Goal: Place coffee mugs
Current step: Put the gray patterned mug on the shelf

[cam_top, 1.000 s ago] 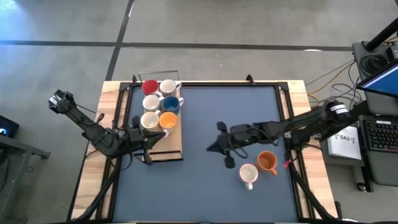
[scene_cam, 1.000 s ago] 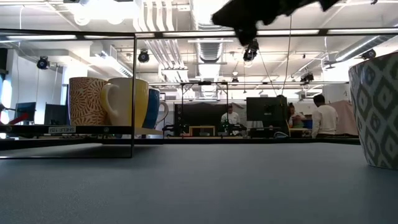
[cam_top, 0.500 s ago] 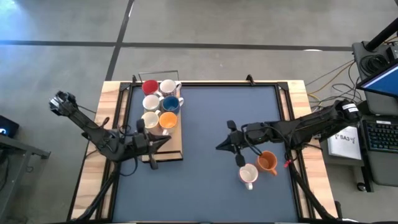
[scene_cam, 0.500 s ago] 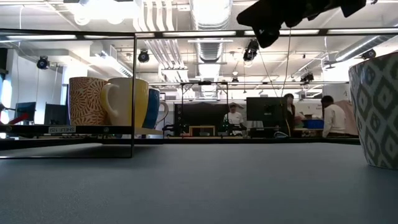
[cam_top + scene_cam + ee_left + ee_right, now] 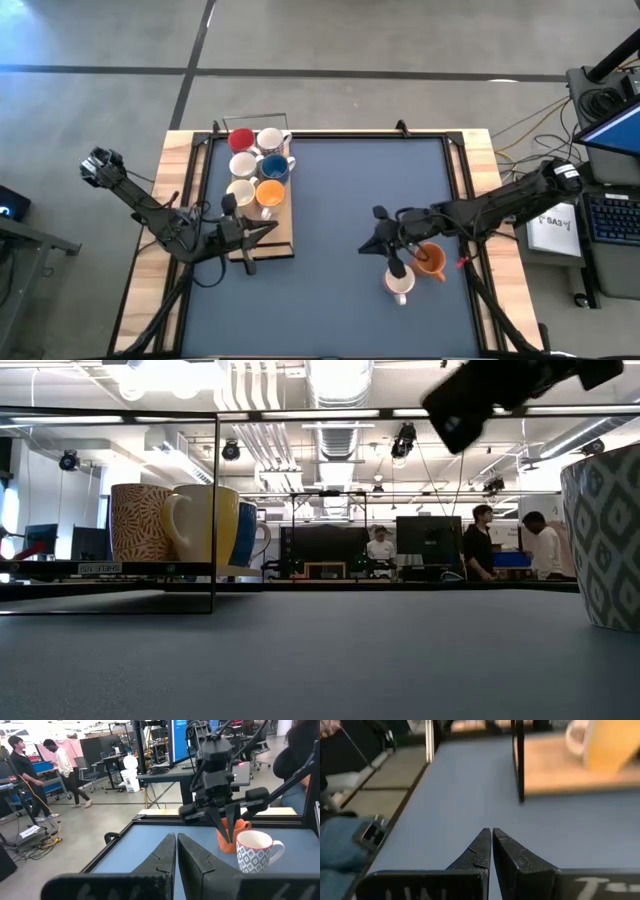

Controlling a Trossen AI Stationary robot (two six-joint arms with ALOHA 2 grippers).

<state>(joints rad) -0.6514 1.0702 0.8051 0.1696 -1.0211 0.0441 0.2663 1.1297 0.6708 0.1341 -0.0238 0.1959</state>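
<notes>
Six mugs stand on a wooden board (image 5: 280,238) at the table's left: red (image 5: 241,139), white (image 5: 270,140), white (image 5: 243,165), blue (image 5: 275,167), cream (image 5: 240,191), orange (image 5: 270,193). Two more stand on the blue mat at the right: a white patterned mug (image 5: 398,280) (image 5: 256,851) and an orange mug (image 5: 430,260) (image 5: 235,831). My right gripper (image 5: 366,247) (image 5: 491,836) hangs shut in the air just left of these two, pointing toward the board. My left gripper (image 5: 268,230) (image 5: 176,845) is shut over the board's near part, pointing right.
A thin black frame (image 5: 215,510) rises around the board. The blue mat (image 5: 330,190) lies bare between the board and the two mugs. The low view shows the patterned mug (image 5: 606,540) at the right and the board's mugs (image 5: 195,525) at the left. People stand far behind the table.
My right gripper has moved toward the table's right and slightly toward the near edge, closing on the two mugs on the mat. My left gripper has drawn a little away from the mugs on the board toward the near edge. No mug has moved.
</notes>
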